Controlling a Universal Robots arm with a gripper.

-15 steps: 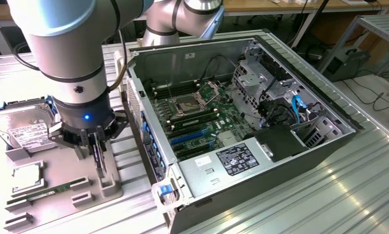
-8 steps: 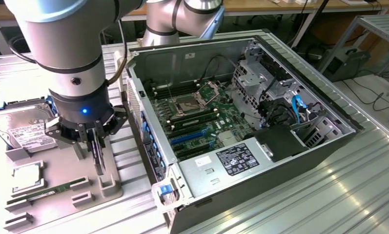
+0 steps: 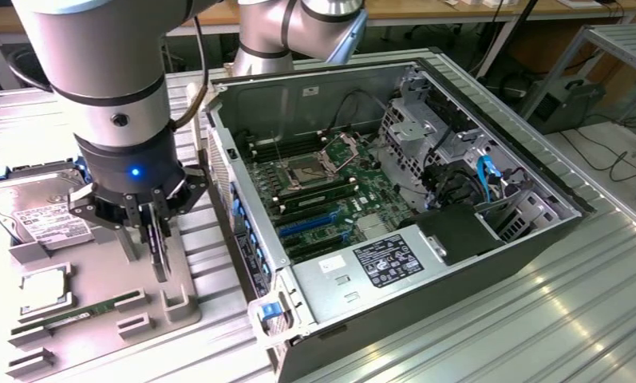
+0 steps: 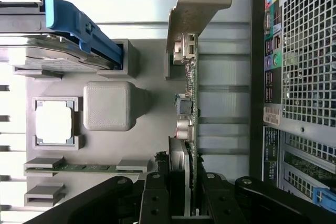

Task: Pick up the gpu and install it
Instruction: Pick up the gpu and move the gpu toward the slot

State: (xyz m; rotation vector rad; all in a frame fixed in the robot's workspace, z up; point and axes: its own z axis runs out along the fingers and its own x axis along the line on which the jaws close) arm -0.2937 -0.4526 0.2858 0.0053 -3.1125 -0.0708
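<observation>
The gpu [image 4: 190,109] is clamped edge-on between the fingers of the gripper [image 4: 184,182], at the grey parts tray [image 3: 184,302] just beside the open computer case [image 3: 286,104]. A thin green board and a pale metal bracket [image 4: 197,3] are seen. White labels on the power supply [image 3: 387,262] and hard drive [image 3: 41,215] cannot be read.

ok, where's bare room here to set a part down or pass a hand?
Widest free patch: the ribbed table at the exterior view's right of the PC case. A narrow strip lies between case and grey tray. The tray is crowded: hard drive, CPU, RAM stick, plus the claw gripping the gpu.
</observation>
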